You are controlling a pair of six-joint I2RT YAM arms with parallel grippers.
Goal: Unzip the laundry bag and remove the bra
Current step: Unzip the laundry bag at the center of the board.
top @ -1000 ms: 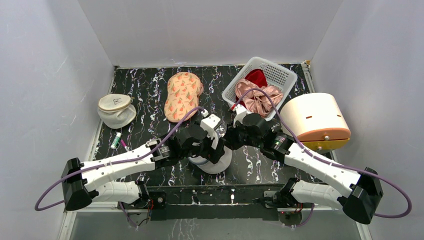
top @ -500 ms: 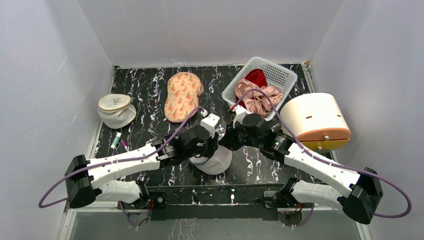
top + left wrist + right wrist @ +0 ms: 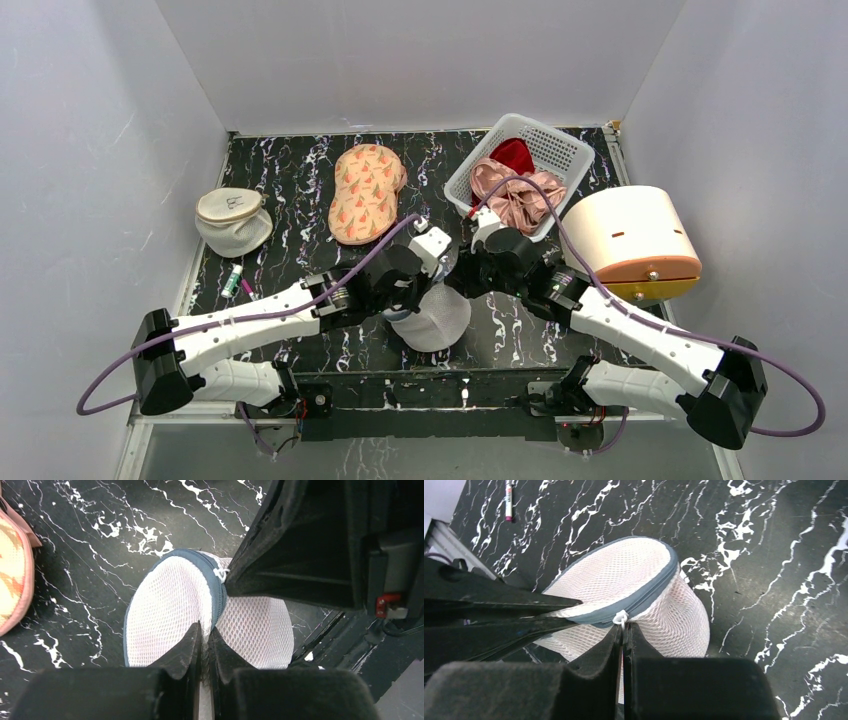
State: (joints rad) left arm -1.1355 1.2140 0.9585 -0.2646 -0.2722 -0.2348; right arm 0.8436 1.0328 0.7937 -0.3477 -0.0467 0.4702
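Note:
The laundry bag point(image 3: 434, 320), a white mesh pouch with a grey-blue zip band, sits between both arms at the table's near middle. My left gripper point(image 3: 417, 299) is shut on a fold of its mesh point(image 3: 165, 605), fingertips pinched together point(image 3: 206, 627) just beside the zip band. My right gripper point(image 3: 456, 283) comes from the other side and is shut point(image 3: 623, 626) on the small white zip pull point(image 3: 620, 617) at the bag's rim point(image 3: 624, 570). The zip band looks closed where it shows. The bra is hidden.
A second mesh pouch with a cream top point(image 3: 232, 219) lies far left, a pen point(image 3: 233, 280) near it. A peach patterned pad point(image 3: 366, 192) lies at the back middle. A white basket point(image 3: 570, 150) holds pink satin point(image 3: 515, 195) and red cloth point(image 3: 513, 153). A cream drum point(image 3: 630, 245) stands right.
My left gripper has closed from wide open onto the bag's mesh. The bag has shifted slightly right between the two grippers. The right gripper has stayed shut on the pull.

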